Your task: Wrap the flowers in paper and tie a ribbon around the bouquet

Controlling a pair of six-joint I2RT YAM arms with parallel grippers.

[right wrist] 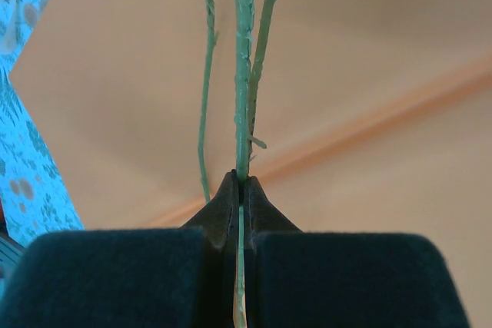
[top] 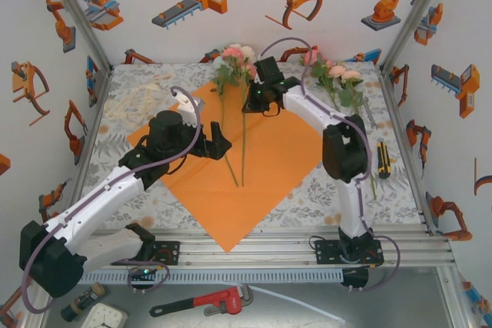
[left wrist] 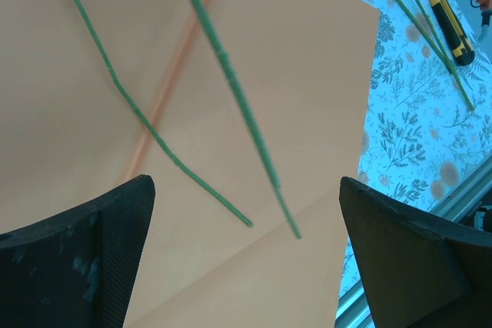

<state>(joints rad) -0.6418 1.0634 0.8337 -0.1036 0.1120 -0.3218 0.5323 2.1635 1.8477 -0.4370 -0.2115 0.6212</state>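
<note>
The right end effector is clenched on 1 stem near the far edge of the paper. The left end effector is released, above the paper at the worktop centre. 1 flower lies along the paper. The ribbon sits toward the far left corner. The stems look light, thin and springy, and the blooms would likely crush. Grasp mid-stem, below the leaves.
</note>
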